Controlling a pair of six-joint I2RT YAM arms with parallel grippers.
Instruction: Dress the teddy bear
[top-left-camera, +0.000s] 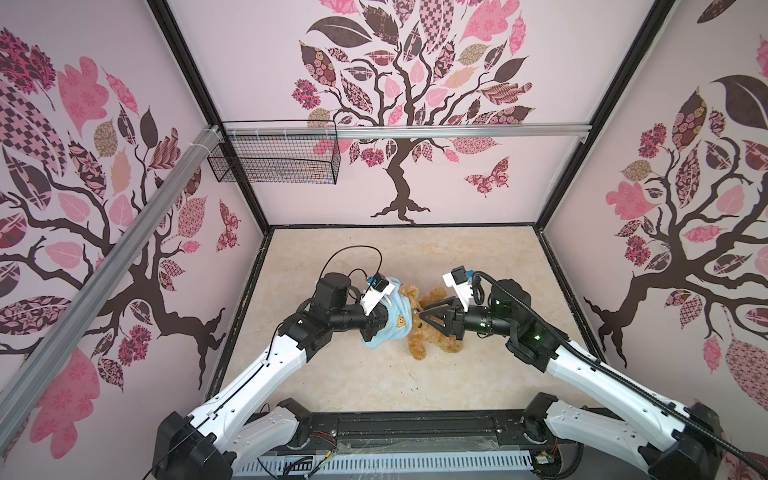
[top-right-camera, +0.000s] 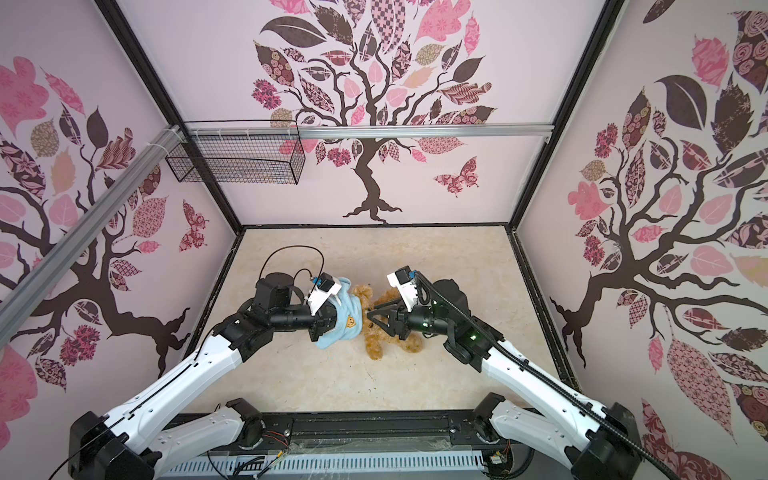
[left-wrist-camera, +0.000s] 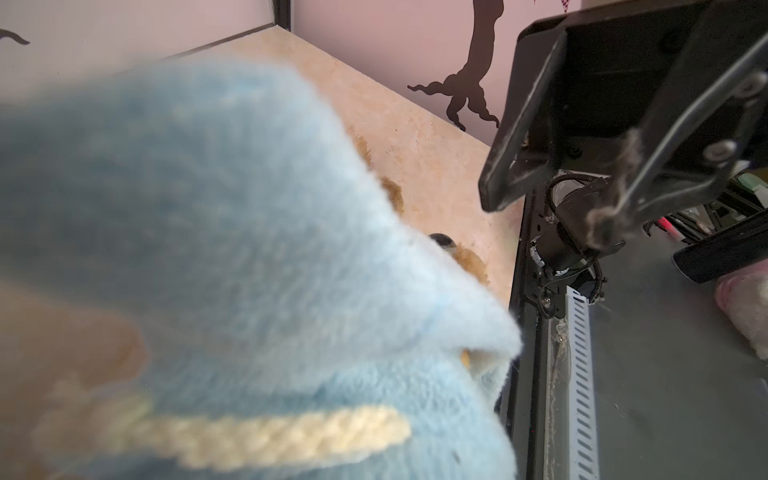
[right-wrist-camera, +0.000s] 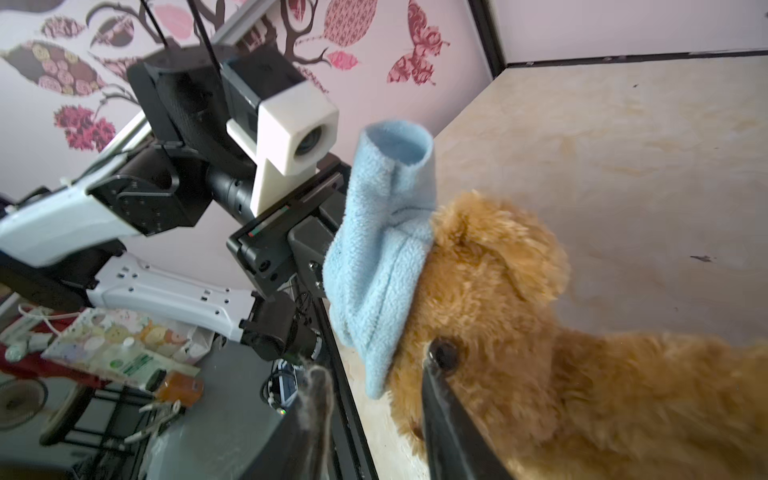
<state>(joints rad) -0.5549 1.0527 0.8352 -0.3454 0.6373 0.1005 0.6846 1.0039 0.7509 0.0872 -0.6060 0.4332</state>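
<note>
The teddy bear (top-left-camera: 428, 336) (top-right-camera: 380, 338) lies mid-table, golden-brown and curly-furred. A light blue shirt (top-left-camera: 392, 316) (right-wrist-camera: 382, 257) with an orange bear-face patch covers the top of its head, down to just above one eye. My left gripper (top-left-camera: 382, 322) is shut on the light blue shirt, its fingers buried in the fabric; the shirt (left-wrist-camera: 208, 208) fills the left wrist view. From the right, my right gripper (top-left-camera: 420, 316) (right-wrist-camera: 376, 374) stands open at the bear's face. One of its fingers (right-wrist-camera: 436, 395) is held above the fur by the eye. The other is clear of the bear too.
A black wire basket (top-left-camera: 274, 162) hangs on the aluminium rail (top-left-camera: 457, 132) of the back wall. Patterned walls close in three sides. A black frame edge (top-left-camera: 415, 424) runs along the table front between the arm bases. Clutter (right-wrist-camera: 116, 345) lies beyond the table's edge.
</note>
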